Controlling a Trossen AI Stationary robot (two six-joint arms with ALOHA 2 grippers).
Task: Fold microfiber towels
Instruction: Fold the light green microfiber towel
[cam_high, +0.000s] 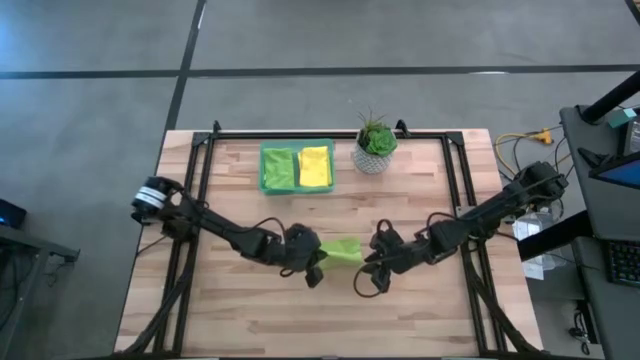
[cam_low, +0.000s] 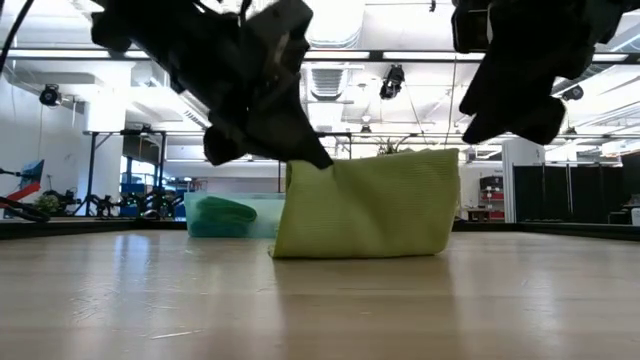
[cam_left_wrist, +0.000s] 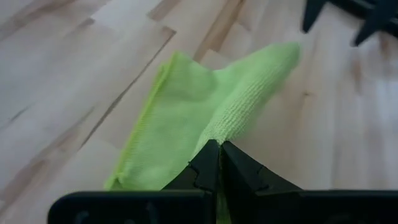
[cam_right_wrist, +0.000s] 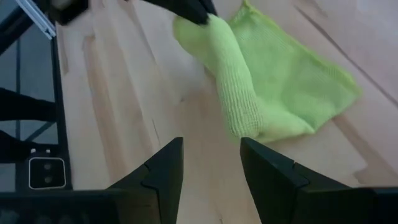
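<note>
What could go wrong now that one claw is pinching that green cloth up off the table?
The left gripper is shut on only one edge of the lime green towel, so the cloth could slip free or sag unevenly, spoiling the fold. The right gripper hangs open close beside it, holding nothing; if it closes off-target it might bunch the fabric or miss the corner. The two arms are close and could bump.

Overhead looks straight down, low camera sits level at tabletop, both wrists close; all share the lime towel (cam_high: 343, 250).

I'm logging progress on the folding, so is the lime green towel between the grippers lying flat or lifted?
Partly lifted: the left gripper is shut on one edge of the lime green towel, raising it while the rest drapes onto the table.
</note>
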